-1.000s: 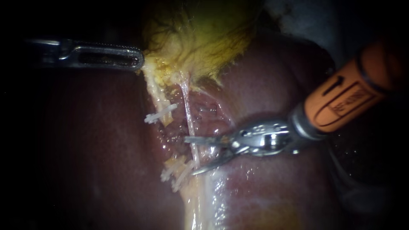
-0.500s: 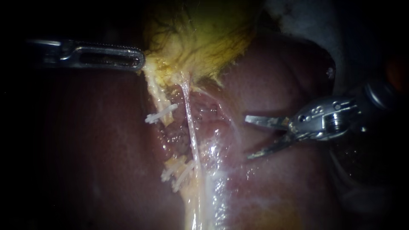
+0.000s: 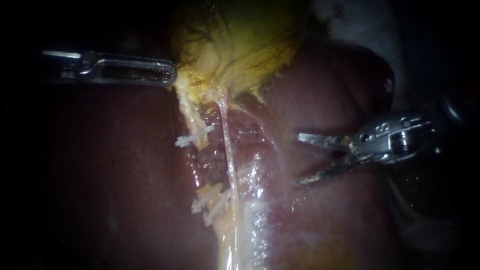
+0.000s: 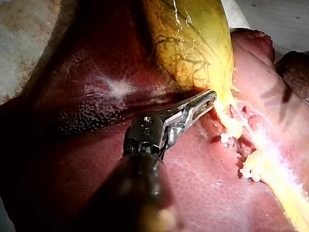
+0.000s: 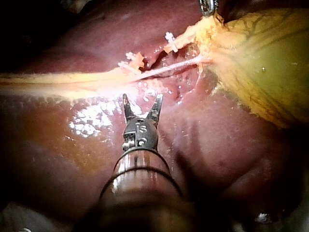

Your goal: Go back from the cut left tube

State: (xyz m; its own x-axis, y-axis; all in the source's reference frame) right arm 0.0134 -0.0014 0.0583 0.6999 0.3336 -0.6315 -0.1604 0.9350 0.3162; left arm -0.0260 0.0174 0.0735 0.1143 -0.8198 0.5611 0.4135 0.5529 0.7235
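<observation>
Here, draw your right instrument (image 3: 302, 159) straight back over the liver (image 3: 340, 90), hand spread and empty (left instrument (image 3: 172, 77), hand clamped on the gallbladder (image 3: 240, 45)), sparing the clips (image 3: 194, 136).

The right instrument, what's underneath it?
Dark red liver lies under the right instrument. It hangs clear of the thin tube and the white clips. The liver patch straight beneath its shaft is covered, so I cannot see it.

Gallbladder (image 3: 240, 45) above tube (image 3: 227, 150), clips (image 3: 194, 136) left of it — right instrument (image 3: 301, 159) well apart
</observation>
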